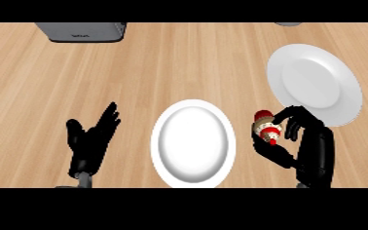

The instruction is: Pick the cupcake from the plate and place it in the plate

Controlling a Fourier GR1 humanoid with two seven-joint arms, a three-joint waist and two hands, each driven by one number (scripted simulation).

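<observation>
My right hand (pixel 310 143) is curled round the cupcake (pixel 265 126), which has a red base, white frosting and red pieces and lies tilted on its side in the grip. It hangs between two white plates. One plate (pixel 193 143) lies at the centre front, just left of the cupcake. The other plate (pixel 314 84) lies at the back right, its lower edge behind my right hand. Neither plate carries anything. My left hand (pixel 90 139) rests open at the lower left, fingers up.
A grey box-shaped appliance (pixel 81 31) stands at the back left edge of the wooden counter (pixel 179 63). A small grey object (pixel 288 24) shows at the top right edge.
</observation>
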